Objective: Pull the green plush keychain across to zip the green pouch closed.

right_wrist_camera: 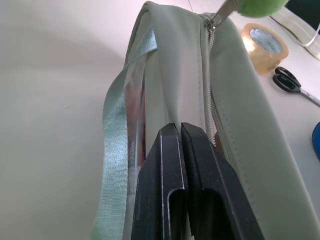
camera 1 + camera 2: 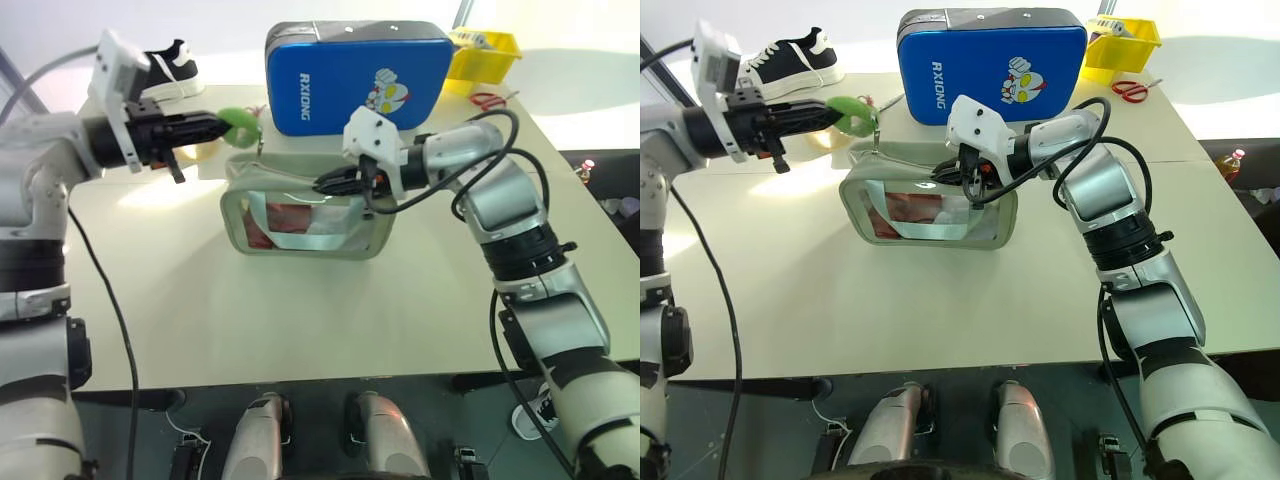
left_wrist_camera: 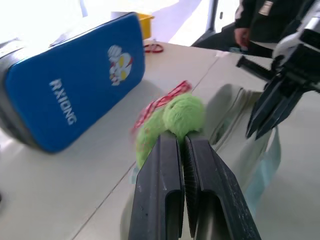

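Observation:
The green pouch (image 2: 305,225) lies at mid-table, its clear window showing red and white contents. The fuzzy green plush keychain (image 2: 240,122) hangs above the pouch's left end. A thin metal link runs from it down to the zipper pull (image 1: 212,26). My left gripper (image 2: 218,124) is shut on the keychain (image 3: 172,120), held level above the table. My right gripper (image 2: 322,185) is shut on the pouch's top fabric (image 1: 240,125) beside the zipper, toward the pouch's right half.
A blue "RXIONG" case (image 2: 355,75) stands right behind the pouch. A black-and-white shoe (image 2: 170,70) sits at the back left, a yellow bin (image 2: 485,50) and red scissors (image 2: 487,99) at the back right. A tape roll (image 1: 265,42) and black scissors (image 1: 287,82) lie near the pouch's left end.

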Robot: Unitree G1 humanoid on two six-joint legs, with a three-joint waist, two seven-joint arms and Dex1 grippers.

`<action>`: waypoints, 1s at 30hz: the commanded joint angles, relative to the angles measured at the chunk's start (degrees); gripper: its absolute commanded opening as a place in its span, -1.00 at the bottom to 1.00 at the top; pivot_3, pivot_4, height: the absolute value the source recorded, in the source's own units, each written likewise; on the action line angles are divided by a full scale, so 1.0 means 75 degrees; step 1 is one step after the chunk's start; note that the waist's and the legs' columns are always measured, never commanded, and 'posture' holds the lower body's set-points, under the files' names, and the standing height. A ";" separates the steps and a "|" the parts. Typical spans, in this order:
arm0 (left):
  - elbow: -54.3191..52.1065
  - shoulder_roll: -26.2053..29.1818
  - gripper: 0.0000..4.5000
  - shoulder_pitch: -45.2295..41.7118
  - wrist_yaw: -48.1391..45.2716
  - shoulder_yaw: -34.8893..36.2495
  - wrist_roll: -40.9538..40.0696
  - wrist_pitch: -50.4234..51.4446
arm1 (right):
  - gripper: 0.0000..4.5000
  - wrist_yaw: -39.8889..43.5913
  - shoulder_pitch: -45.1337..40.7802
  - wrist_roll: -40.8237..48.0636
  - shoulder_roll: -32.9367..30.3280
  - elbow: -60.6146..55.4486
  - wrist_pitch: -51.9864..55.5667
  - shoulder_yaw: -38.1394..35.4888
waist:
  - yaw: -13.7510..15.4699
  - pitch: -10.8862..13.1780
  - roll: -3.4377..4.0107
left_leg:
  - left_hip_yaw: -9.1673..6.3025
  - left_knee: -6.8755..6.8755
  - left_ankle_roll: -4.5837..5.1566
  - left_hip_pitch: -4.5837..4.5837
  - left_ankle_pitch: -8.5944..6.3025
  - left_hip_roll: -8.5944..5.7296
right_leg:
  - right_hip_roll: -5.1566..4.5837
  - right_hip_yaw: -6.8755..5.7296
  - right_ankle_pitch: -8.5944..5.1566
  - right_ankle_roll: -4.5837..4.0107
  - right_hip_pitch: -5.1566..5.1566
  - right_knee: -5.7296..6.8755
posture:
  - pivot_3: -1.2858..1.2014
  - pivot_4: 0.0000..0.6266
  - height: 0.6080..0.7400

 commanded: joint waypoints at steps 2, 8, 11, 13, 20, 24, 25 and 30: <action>-0.0335 0.0214 -0.98 0.0305 -0.0591 -0.0686 0.0569 -0.0525 | -1.00 -0.0114 -0.0136 -0.0071 -0.0001 -0.0052 -0.0102 -0.0103 | -0.0014 0.0001 0.0001 | 0.0001 0.0000 0.0000 0.0000 0.0000 0.0001 | 0.0001 0.0001 0.0000 0.0000 -0.0002 0.0001 | 0.03 -0.52 1.00; 0.0146 0.0317 -0.37 0.0116 -0.0850 -0.0701 0.0950 -0.0980 | -1.00 -0.0189 -0.0098 -0.0061 -0.0010 -0.0101 -0.0096 -0.0124 | 0.0016 0.0001 0.0000 | -0.0001 0.0001 0.0000 -0.0003 0.0000 0.0002 | 0.0001 0.0001 -0.0001 -0.0001 -0.0004 -0.0001 | 0.03 -0.52 1.00; 0.0550 0.0275 0.35 -0.0270 -0.0508 -0.0610 0.1232 -0.1183 | -1.00 -0.0238 -0.0058 -0.0053 -0.0021 -0.0162 -0.0062 -0.0151 | 0.0021 0.0001 0.0000 | -0.0006 0.0002 0.0001 -0.0004 0.0000 0.0002 | 0.0000 -0.0001 -0.0001 -0.0001 -0.0003 -0.0002 | 0.03 -0.52 1.00; 0.0668 0.0426 0.78 -0.0532 -0.0575 -0.0478 0.1194 -0.1086 | -1.00 -0.0248 -0.0042 -0.0058 -0.0034 -0.0193 -0.0055 -0.0146 | 0.0015 0.0002 -0.0001 | -0.0006 0.0002 0.0002 -0.0006 0.0000 0.0001 | 0.0000 0.0000 -0.0001 0.0000 -0.0004 -0.0003 | 0.03 -0.52 1.00; -0.0082 0.1237 0.78 0.0252 -0.1219 -0.0363 0.1012 -0.0770 | -1.00 -0.0268 -0.0063 -0.0076 -0.0037 -0.0140 -0.0091 -0.0142 | -0.0018 0.0003 0.0003 | -0.0002 -0.0003 0.0002 -0.0005 -0.0001 0.0003 | 0.0001 0.0000 -0.0002 0.0000 -0.0009 -0.0002 | 0.03 -0.52 1.00; -0.0404 0.1046 0.78 0.1072 -0.0906 -0.0492 0.1288 -0.1073 | -1.00 -0.0248 -0.0105 -0.0085 -0.0011 -0.0102 -0.0124 -0.0118 | 0.0023 0.0003 0.0003 | -0.0007 -0.0001 0.0001 -0.0002 -0.0001 0.0002 | -0.0001 0.0001 -0.0003 -0.0004 -0.0004 -0.0003 | 0.03 -0.52 1.00; -0.0403 0.0880 0.78 0.1179 -0.0739 -0.0500 0.1340 -0.1118 | -1.00 -0.0245 -0.0102 -0.0085 -0.0016 -0.0110 -0.0119 -0.0121 | 0.0032 0.0003 0.0001 | -0.0008 0.0000 0.0001 -0.0003 -0.0001 0.0002 | -0.0001 0.0001 -0.0003 -0.0004 -0.0003 -0.0003 | 0.03 -0.52 1.00; -0.0071 0.0406 0.41 0.1321 -0.0287 -0.0576 0.1726 -0.1579 | -1.00 -0.0206 -0.0126 -0.0068 -0.0024 -0.0115 -0.0086 -0.0119 | 0.0013 0.0002 0.0001 | -0.0008 0.0003 0.0002 -0.0009 -0.0001 0.0001 | -0.0001 0.0000 -0.0002 -0.0002 -0.0006 -0.0003 | 0.03 -0.52 1.00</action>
